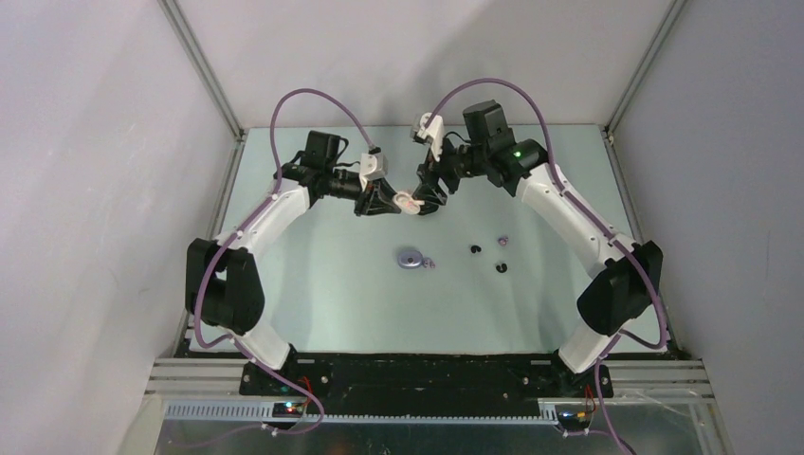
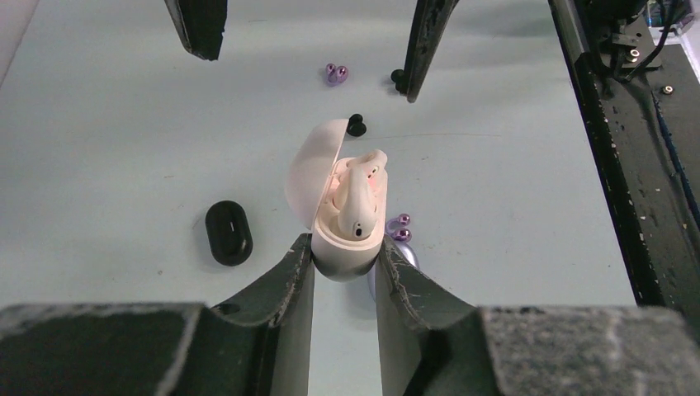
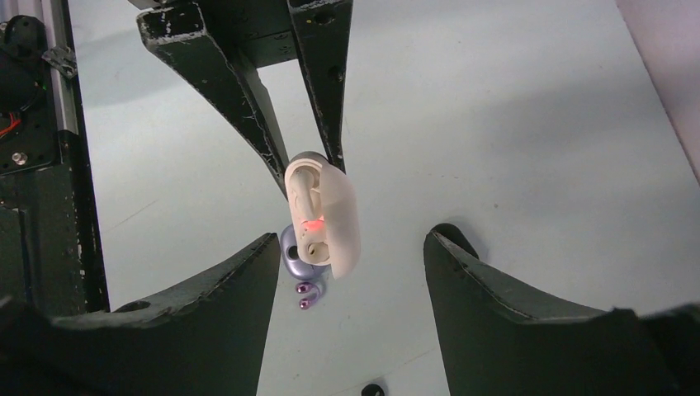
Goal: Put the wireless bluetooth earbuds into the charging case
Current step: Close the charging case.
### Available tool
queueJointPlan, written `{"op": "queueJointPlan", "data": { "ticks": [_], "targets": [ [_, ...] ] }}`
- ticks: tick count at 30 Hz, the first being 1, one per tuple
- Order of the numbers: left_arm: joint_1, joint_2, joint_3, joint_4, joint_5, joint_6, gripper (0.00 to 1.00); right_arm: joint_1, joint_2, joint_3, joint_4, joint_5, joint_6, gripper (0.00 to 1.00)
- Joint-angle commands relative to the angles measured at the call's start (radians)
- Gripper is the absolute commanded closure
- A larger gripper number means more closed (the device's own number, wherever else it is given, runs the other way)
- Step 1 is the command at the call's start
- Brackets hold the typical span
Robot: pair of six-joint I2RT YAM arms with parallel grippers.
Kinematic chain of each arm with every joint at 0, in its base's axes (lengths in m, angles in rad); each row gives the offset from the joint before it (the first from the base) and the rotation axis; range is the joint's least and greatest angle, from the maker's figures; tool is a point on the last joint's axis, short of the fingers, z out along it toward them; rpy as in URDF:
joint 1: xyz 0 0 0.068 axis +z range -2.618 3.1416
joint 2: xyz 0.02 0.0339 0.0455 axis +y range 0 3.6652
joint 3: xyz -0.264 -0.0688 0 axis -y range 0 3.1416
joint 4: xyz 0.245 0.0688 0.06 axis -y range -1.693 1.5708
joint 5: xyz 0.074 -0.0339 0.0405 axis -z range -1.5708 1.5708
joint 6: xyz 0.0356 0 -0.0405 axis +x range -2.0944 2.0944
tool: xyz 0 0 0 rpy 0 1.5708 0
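Earbuds (image 2: 359, 202), pale white, sit in the open case (image 2: 347, 256); one stands proud of its socket, stem up; a red glow shows inside the case, beside the buds; the lid (image 2: 309, 169) is swung back on the left in your left wrist view.

Left gripper (image 2: 345, 252): fingers pinch the lower body of the case from both sides; you see the case held up off the table (image 1: 332, 284), in the far middle of the top view.

Right gripper (image 3: 351, 243): fingers spread wide, one on each side of the case, touching nothing; it faces the left gripper tip to tip.

Loose on the table, all apart from the held case:
- lavender buds (image 2: 399, 227): one lies just beside the lavender case (image 1: 411, 258), near the table's middle; a second (image 1: 502, 240) lies off to the right
- black buds (image 1: 476, 249): one near that second lavender bud; another (image 1: 502, 267) a little nearer the arm bases
- black case (image 2: 228, 233): closed, flat, on its own at the left of your left wrist view; you cannot pick it out in the top view.
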Motion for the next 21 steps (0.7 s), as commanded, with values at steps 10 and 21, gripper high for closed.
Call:
{"op": "queueJointPlan", "data": {
  "ticks": [10,21],
  "targets": [
    [0.004,-0.040,0.031,-0.036,0.035,0.045,1.00,0.020,0.055,0.052,0.041,0.064,0.000,0.34],
    [0.015,-0.031,0.031,-0.024,0.048,0.005,1.00,0.002,-0.015,-0.038,-0.046,-0.031,-0.138,0.30]
  ]
}}
